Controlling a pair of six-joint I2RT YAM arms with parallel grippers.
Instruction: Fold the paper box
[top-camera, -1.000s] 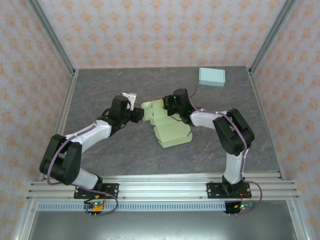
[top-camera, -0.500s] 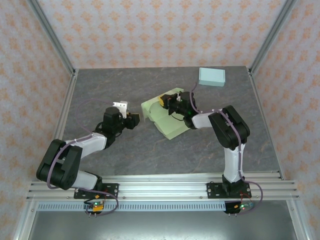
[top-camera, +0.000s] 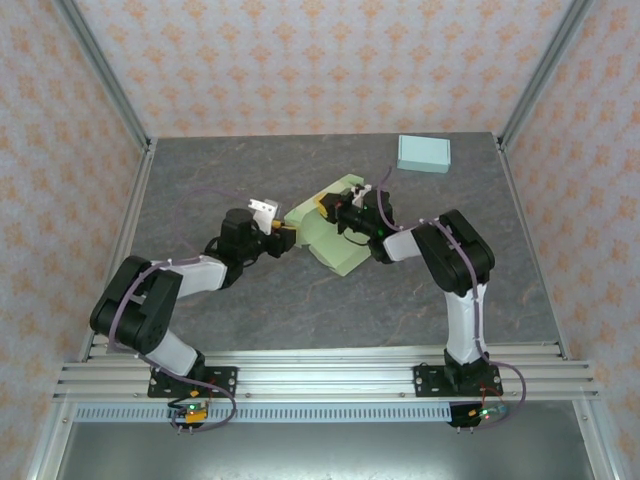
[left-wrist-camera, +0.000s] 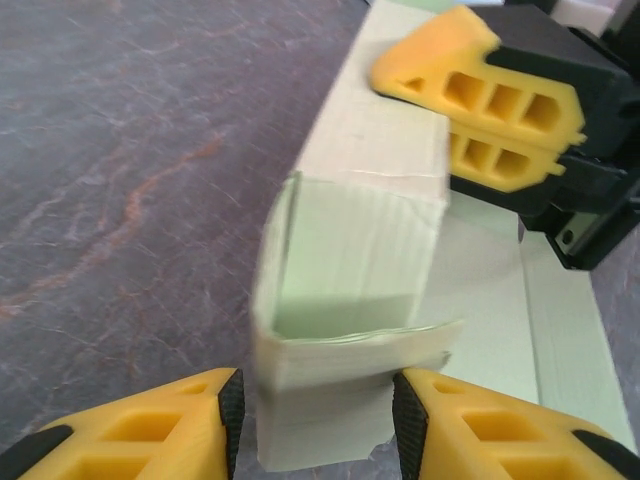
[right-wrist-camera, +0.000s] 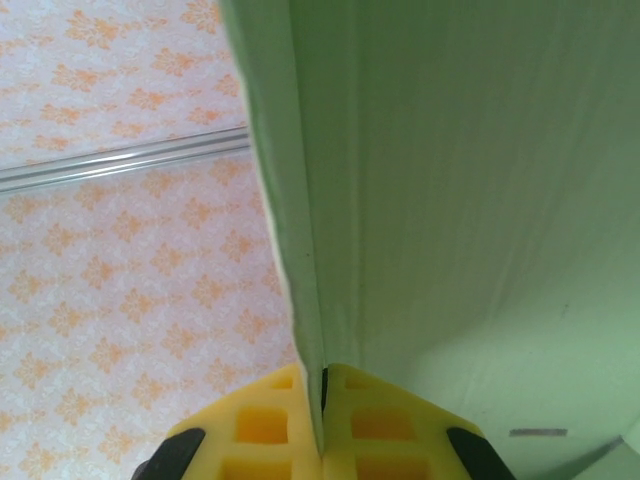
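The left claw (top-camera: 285, 235) has closed in on the paper box (top-camera: 338, 232), mid-counter (top-camera: 300, 300); its jaws stand apart, seemingly astride an end flap (left-wrist-camera: 330, 385); the right claw (right-wrist-camera: 322, 410) pinches a wall (right-wrist-camera: 450, 200); press the flap inward squarely, wall braced.

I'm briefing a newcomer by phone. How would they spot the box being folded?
Start at the grey table and look at its middle. The paper box is the pale green, half-folded cardboard lying there, pinched by the right pincer. The closed light blue box sits apart near the far right corner.
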